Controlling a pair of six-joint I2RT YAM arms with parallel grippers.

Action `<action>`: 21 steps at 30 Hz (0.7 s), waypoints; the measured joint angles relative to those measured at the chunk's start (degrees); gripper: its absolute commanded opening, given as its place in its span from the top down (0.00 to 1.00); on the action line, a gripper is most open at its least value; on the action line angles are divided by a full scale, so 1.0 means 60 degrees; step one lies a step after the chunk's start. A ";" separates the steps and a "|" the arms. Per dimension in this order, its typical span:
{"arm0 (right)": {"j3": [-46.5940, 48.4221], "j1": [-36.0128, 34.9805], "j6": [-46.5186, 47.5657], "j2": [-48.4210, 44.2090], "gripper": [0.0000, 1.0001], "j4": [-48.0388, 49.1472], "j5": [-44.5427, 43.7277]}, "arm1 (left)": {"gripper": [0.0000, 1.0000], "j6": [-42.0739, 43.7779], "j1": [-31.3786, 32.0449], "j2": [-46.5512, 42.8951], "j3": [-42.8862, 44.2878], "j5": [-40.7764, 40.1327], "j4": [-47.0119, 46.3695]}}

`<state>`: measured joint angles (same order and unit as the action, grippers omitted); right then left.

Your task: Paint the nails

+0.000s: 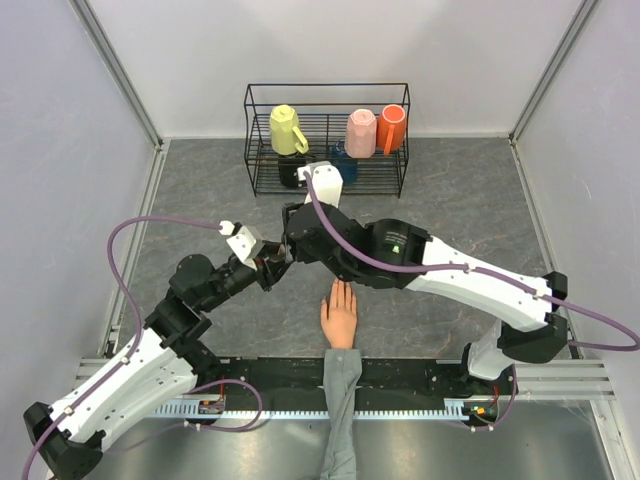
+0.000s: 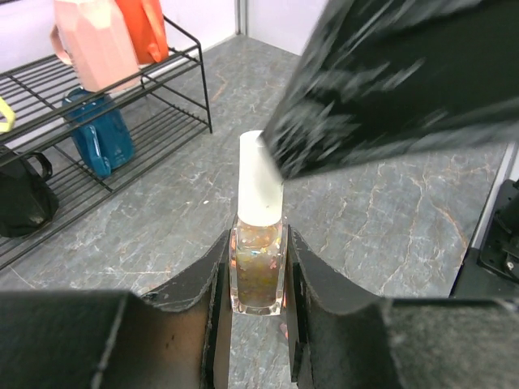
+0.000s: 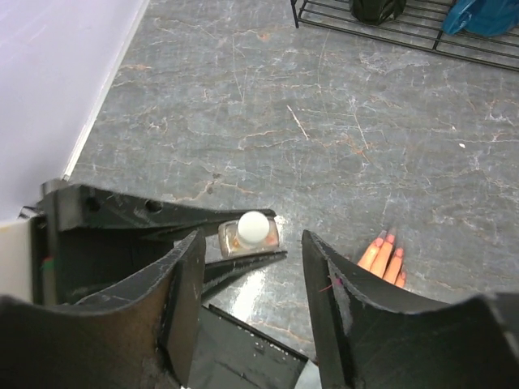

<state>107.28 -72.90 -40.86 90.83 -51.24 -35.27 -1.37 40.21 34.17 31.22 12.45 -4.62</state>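
Painting is not yet beginning. The left gripper is clamping the polish bottle upright above the middle of the worktop. The white cap is sitting on the bottle, so no brush is out. The right gripper is hovering over that cap with its jaws apart, touching nothing. The mannequin hand is lying by the middle of the worktop's near edge, its nails pointing toward the far edge (they are looking pinkish, but I cannot tell whether any polish is on them). I judge that uncapping and all five nails are remaining.
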 measured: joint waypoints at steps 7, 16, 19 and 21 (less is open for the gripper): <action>0.0109 0.0000 0.0011 0.0535 0.54 0.0098 -0.0131 | 0.98 -0.0040 0.0000 -0.0317 0.0000 -0.0069 0.0040; 0.0106 0.0000 -0.0015 0.0543 0.59 0.0350 -0.0160 | 0.98 -0.0058 0.0000 -0.0506 0.0000 -0.0069 0.0098; 0.0058 0.0000 -0.0015 0.0543 0.65 0.0474 -0.0113 | 0.98 -0.0109 0.0000 -0.0561 0.0000 -0.0073 0.0193; -0.0022 0.0007 -0.0022 0.0543 0.66 0.0605 -0.0058 | 0.98 -0.0135 0.0000 -0.0586 0.0000 -0.0080 0.0259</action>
<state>107.15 -72.86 -40.99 94.08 -47.62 -35.62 -2.17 40.21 30.65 31.22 11.97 -3.07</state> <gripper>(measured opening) 0.360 0.330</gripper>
